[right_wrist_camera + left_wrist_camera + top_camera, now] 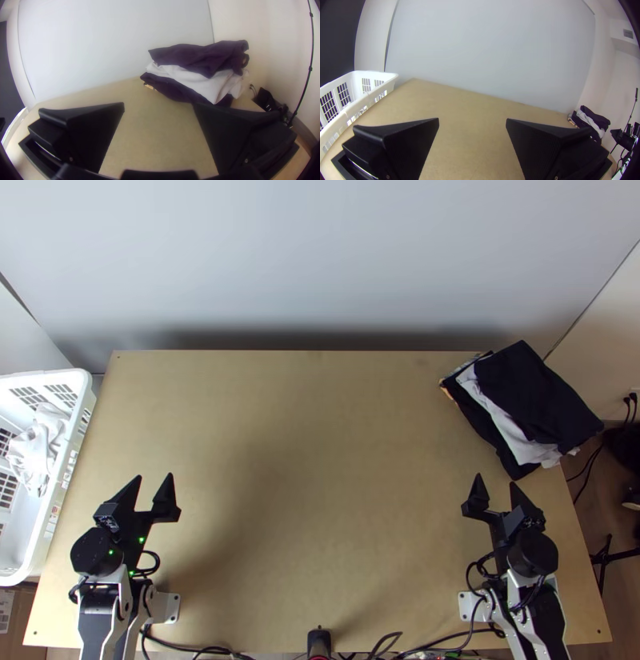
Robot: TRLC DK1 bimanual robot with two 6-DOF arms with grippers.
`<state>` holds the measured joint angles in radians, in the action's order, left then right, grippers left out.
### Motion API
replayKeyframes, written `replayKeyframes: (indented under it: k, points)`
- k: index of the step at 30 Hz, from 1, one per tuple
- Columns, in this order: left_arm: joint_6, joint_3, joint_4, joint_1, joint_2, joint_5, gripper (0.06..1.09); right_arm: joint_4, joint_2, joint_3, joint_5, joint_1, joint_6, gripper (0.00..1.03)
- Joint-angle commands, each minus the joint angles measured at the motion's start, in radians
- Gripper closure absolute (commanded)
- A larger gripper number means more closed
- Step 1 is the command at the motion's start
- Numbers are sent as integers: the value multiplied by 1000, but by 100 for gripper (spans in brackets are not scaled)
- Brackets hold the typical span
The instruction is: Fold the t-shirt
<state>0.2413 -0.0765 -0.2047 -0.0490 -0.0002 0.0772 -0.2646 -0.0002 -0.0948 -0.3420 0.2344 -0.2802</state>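
Desk [320, 460] wood lies bare between the two arms in the top view, with the white laundry basket [48, 374] along the left arm's side, holding a pale, bunched cloth [38, 444]. That may well be the t-shirt, though its shape gives no proof. The left claw [154, 478] is spread and grips nothing; the right claw [496, 480] is the same, near a stack of folded garments [538, 390] at the far corner.

From the left wrist, the wide gap between the fingers has only desk behind it. Reaching into the basket could go wrong: the tall rim might catch the claw, or a shallow pinch could let the bunched cloth slip or snag.

From the right wrist, the fingers stand well apart, unloaded. Beyond them the stack's dark top layer overhangs a slumping white one, so a careless sweep could topple it.
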Motion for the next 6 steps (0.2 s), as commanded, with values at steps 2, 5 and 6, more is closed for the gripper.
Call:
replayKeyframes:
  k: [2,5,6]
  points:
    - [0,0,-1,0,0,1,11,-1,0,0,0,0,1,5]
    - [0,0,-1,0,0,1,11,-1,0,0,0,0,1,5]
    - [0,0,-1,0,0,1,11,-1,0,0,0,0,1,5]
